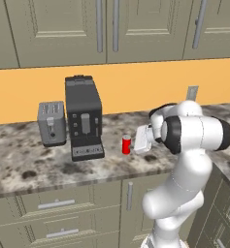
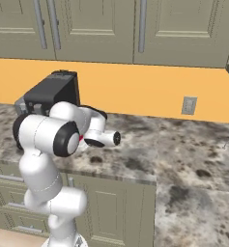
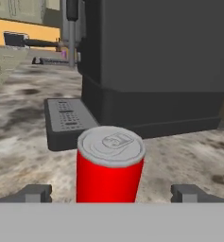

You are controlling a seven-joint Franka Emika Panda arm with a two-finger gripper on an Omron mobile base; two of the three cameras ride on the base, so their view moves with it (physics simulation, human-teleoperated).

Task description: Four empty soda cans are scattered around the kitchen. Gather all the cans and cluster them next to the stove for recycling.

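Item: toaster (image 1: 52, 123), grey, two-slot, standing at the far left of the marbled tabletop (image 1: 29, 164), just beside the coffee machine on its left flank and against the orange backsplash. Item: coffee machine (image 1: 83, 117), tall black box with a drip tray at its foot, taken here as the landmark; in the hand view its dark body rises directly behind the can and its tray juts forward to the can's left. Item: red soda can (image 1: 126, 144), silver top with pull tab, standing upright on the tabletop just to the right of the coffee machine's base and apart from it; long axis vertical. Item: hand (image 3: 111, 193), open at full spread, nothing held; it sits just right of the can, which places the can between the coffee machine and the hand. In the hand view the can stands centred between the two dark fingertips (image 3: 35, 193), one to each side and neither touching it. Judgement: the can lies straight ahead along the hand's line of reach, toward the coffee machine, so the coming move appears to call for little more than a short advance and a closing across the can's round side. Stove: its place relative to the coffee machine cannot be told.
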